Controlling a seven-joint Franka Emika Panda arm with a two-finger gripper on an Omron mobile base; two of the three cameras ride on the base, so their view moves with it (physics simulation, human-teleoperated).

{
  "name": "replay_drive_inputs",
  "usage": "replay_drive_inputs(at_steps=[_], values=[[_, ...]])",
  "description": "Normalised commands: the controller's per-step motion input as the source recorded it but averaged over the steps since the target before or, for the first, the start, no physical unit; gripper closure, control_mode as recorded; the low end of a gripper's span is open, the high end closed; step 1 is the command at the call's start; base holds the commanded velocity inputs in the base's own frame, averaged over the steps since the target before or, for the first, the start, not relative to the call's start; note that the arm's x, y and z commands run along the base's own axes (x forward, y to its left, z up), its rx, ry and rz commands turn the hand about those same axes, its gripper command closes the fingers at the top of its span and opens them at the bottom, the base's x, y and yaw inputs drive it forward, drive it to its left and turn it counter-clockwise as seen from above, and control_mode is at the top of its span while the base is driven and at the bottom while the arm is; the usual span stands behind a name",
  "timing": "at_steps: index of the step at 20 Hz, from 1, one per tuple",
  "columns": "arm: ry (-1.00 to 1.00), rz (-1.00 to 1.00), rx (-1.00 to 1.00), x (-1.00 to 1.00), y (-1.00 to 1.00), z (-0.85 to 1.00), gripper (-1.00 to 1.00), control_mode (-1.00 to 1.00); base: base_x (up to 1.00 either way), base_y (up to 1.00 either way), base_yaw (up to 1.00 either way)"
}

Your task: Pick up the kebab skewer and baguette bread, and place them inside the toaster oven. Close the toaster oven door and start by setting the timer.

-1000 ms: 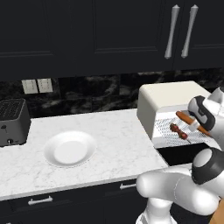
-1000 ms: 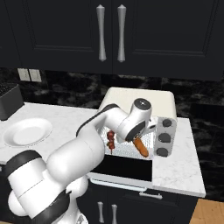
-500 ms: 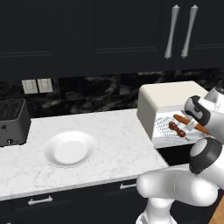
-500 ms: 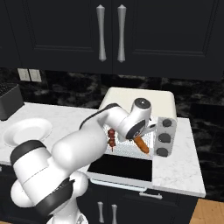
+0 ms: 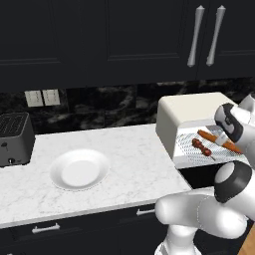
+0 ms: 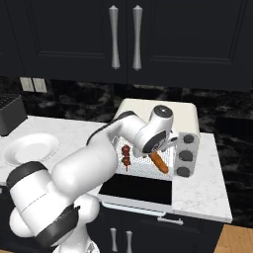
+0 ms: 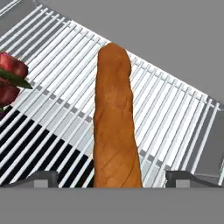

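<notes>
On the toaster oven (image 5: 185, 115) rack, baguette bread (image 7: 114, 122) pointing lengthwise inward, gripper (image 7: 112, 178) released astride it, kebab skewer (image 5: 202, 147) beside.

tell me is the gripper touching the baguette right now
Apart. In the hand view the fingertips stand wide of the baguette bread, with rack showing on both sides.
</notes>
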Motion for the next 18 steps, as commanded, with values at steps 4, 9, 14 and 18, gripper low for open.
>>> replay_drive_inputs(at_steps=[4,9,14,18], values=[[0.00,-0.11,0.00,-0.98,0.01,0.48,-1.00,-1.00,0.00,0.00,0.00],[0.08,-0.42,0.00,-0.95,0.08,0.05,-1.00,-1.00,0.00,0.00,0.00],[0.18,-0.48,0.00,-0.52,0.14,-0.33,-1.00,-1.00,0.00,0.00,0.00],[0.13,-0.44,0.00,-0.04,0.09,-0.50,-1.00,-1.00,0.00,0.00,0.00]])
